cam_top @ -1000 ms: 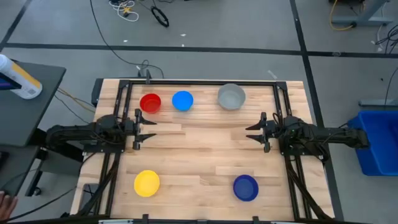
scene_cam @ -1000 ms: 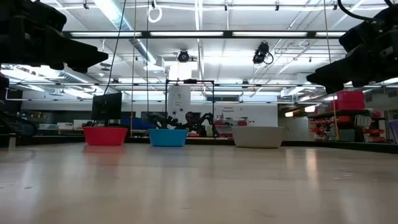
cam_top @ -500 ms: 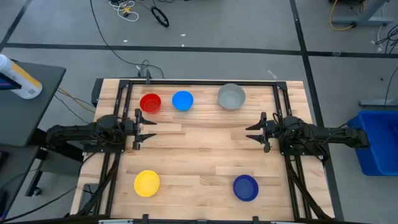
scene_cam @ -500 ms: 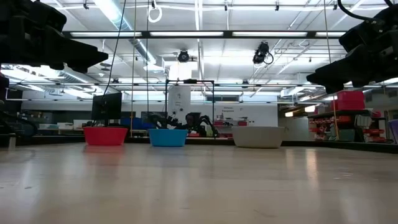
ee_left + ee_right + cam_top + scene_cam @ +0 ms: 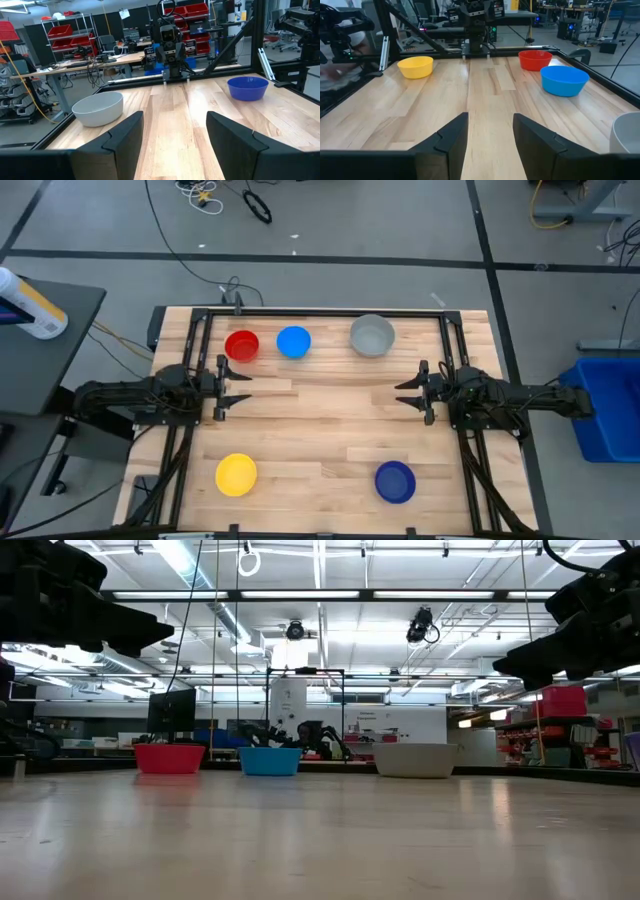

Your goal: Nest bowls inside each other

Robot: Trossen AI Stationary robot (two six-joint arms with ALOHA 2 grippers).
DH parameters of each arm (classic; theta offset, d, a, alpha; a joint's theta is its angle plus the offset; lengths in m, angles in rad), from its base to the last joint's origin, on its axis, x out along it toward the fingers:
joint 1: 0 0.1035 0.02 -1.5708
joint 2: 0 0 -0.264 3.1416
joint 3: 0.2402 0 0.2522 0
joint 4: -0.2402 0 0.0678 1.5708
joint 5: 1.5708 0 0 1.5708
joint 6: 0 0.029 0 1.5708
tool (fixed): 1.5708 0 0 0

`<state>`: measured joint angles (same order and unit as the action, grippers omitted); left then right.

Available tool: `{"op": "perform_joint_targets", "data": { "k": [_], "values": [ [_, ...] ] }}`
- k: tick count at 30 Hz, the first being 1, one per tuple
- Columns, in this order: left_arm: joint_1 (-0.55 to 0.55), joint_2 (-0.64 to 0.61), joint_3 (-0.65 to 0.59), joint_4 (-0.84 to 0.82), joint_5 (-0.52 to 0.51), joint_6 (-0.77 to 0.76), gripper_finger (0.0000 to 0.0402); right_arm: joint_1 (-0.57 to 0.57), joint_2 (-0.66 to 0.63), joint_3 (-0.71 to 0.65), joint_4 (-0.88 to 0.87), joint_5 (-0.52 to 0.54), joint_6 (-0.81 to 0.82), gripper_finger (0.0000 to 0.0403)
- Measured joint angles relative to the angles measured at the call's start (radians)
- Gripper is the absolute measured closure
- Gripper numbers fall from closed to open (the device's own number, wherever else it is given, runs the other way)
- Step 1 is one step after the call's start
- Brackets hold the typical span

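Five bowls rest upright on their bases on the wooden table. The red bowl point(image 5: 242, 346), the light blue bowl point(image 5: 293, 341) and the grey bowl point(image 5: 372, 336) stand in a row along the far edge. The yellow bowl point(image 5: 236, 474) is near left, the dark blue bowl point(image 5: 395, 481) near right. My left gripper point(image 5: 240, 389) stands open at the left edge, above the table. My right gripper point(image 5: 404, 390) stands open at the right edge. Both point level toward the table's middle and hold nothing.
A black metal frame point(image 5: 320, 312) runs around the table's edges. The middle of the table point(image 5: 320, 420) between the two grippers is bare wood. A blue bin point(image 5: 608, 408) stands on the floor beyond the right edge.
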<state>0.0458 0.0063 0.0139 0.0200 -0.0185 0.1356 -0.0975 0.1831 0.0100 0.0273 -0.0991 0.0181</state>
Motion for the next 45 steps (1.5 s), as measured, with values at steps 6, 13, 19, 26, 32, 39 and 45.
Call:
{"op": "perform_joint_targets", "data": {
  "k": [6, 13, 19, 26, 32, 39, 45],
  "values": [
    [0.000, 0.000, 0.000, 0.000, 0.000, 0.000, 0.0177, 0.000, 0.000, 0.000, 0.000, 0.000, 0.000, 0.0236],
    [0.000, 0.000, 0.000, 0.000, 0.000, 0.000, 0.0177, 0.000, 0.000, 0.000, 0.000, 0.000, 0.000, 0.0238],
    [0.000, 0.000, 0.000, 0.000, 0.000, 0.000, 0.0177, 0.000, 0.000, 0.000, 0.000, 0.000, 0.000, 0.0238],
    [0.000, 0.000, 0.000, 0.000, 0.002, -0.002, 0.0177, 0.000, 0.000, 0.000, 0.000, 0.000, 0.000, 0.0237],
    [0.000, 0.000, 0.000, 0.001, 0.003, -0.049, 0.0177, 0.000, 0.000, 0.000, 0.020, 0.038, 0.000, 0.0237],
    [0.000, 0.000, 0.000, 0.000, 0.003, -0.067, 0.0177, 0.000, 0.000, 0.000, 0.139, 0.044, 0.007, 0.0240],
    [0.000, 0.000, 0.000, 0.001, 0.002, -0.149, 0.0177, 0.000, -0.001, 0.000, 0.234, 0.046, 0.027, 0.0243]
  ]
}}
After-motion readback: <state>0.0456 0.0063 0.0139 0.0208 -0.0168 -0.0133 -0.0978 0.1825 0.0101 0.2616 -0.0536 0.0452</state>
